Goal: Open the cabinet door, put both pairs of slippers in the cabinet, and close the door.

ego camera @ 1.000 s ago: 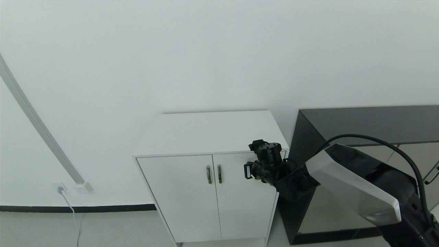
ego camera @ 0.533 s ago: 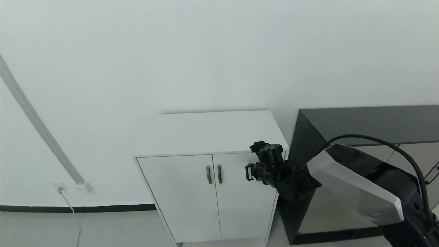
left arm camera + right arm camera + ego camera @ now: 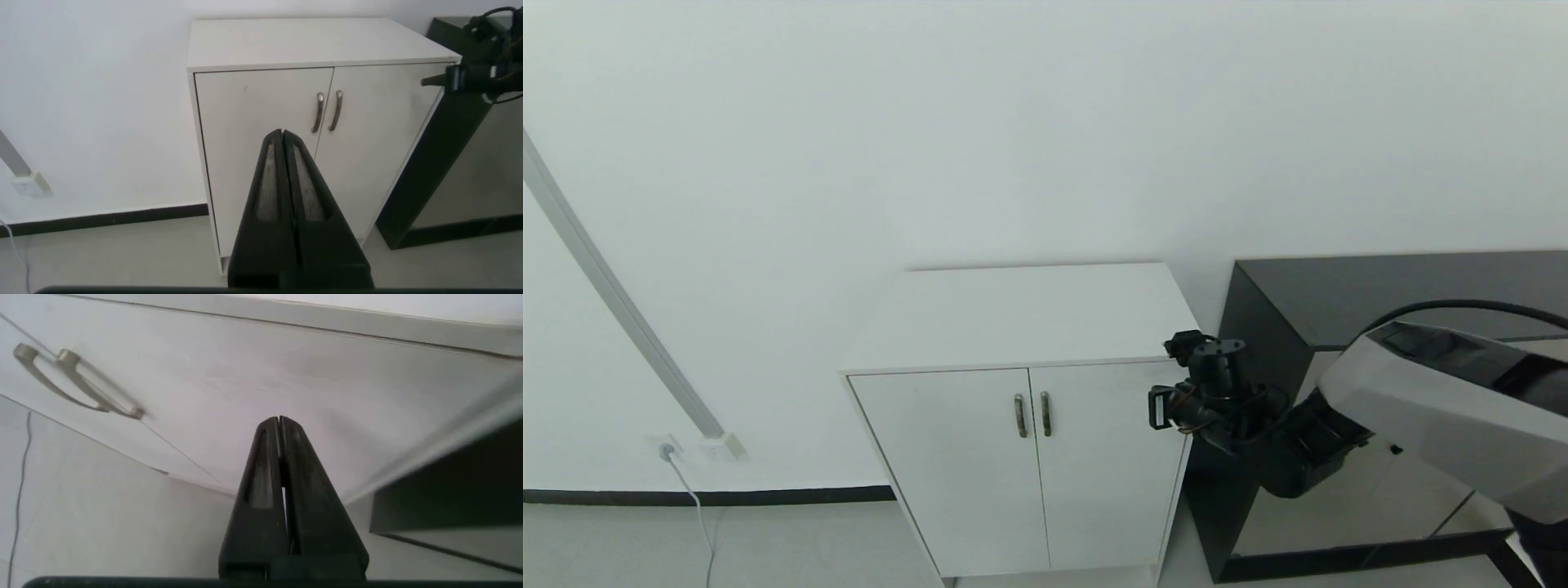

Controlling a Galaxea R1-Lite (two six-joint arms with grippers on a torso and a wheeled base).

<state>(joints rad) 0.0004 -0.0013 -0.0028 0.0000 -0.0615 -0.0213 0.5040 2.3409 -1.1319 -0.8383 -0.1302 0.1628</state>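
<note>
A white cabinet [image 3: 1013, 327] stands against the wall, and its two doors [image 3: 964, 465] are closed. Two metal handles [image 3: 1032, 414] sit side by side at the middle seam. My right gripper [image 3: 1155, 408] hangs shut in front of the right door's outer edge, well to the right of the handles and holding nothing. In the right wrist view the shut gripper [image 3: 280, 421] points at the door panel, with the handles [image 3: 78, 376] off to one side. My left gripper [image 3: 282, 133] is shut and empty, some way back from the cabinet [image 3: 270, 90] and facing its left door.
A black sideboard [image 3: 1380, 286] with a glossy front stands directly right of the cabinet. A wall socket with a cable [image 3: 670, 451] and a slanted grey conduit [image 3: 605, 282] are at the left. Bare floor [image 3: 727, 547] lies in front.
My right arm has swung to the right, carrying its shut gripper from the middle of the right door to that door's outer edge. The cabinet doors have stayed closed.
</note>
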